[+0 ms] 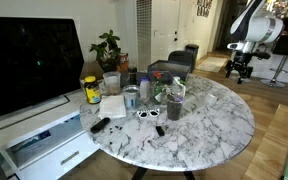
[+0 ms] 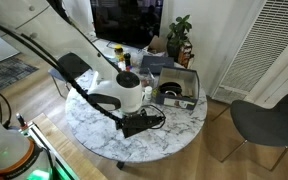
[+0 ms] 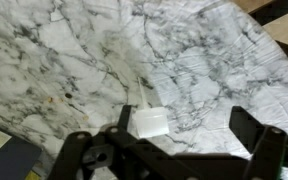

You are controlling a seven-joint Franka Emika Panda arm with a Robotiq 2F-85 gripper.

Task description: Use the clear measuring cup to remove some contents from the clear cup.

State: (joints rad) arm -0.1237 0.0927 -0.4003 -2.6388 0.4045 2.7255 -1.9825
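The clear cup (image 1: pixel 175 102) stands upright on the round marble table (image 1: pixel 219 122), toward the middle of the top and at the edge of a cluster of objects; its lower part looks dark, and at this size its contents cannot be made out. Just to the left of it lie sunglasses (image 1: pixel 147 114) with a pale frame. Further toward the picture's left stand a silver can (image 1: pixel 131 97), a wider pale clear container (image 1: pixel 111 82) and a yellow-lidded jar (image 1: pixel 91 90), with a white napkin (image 1: pixel 112 106) lying flat among them and a black remote (image 1: pixel 100 125) near the table's edge. Behind the cup sits a grey tray (image 1: pixel 170 69), seen in both exterior views (image 2: pixel 176 86), and beyond that a potted plant (image 1: pixel 108 46). A large dark screen (image 1: pixel 29 55) and a low white cabinet (image 1: pixel 44 138) stand beside the table. The gripper (image 1: pixel 239 69) hangs well apart from the cup and the whole cluster, over a bare stretch of marble near the table's rim (image 2: pixel 142 124). In the wrist view the gripper (image 3: pixel 184 128) has its black fingers (image 3: pixel 246 128) spread wide, gripping nothing, with veined marble below them. A small white block (image 3: pixel 151 122) shows just beside one finger; I cannot tell whether it lies on the table or is part of the gripper.
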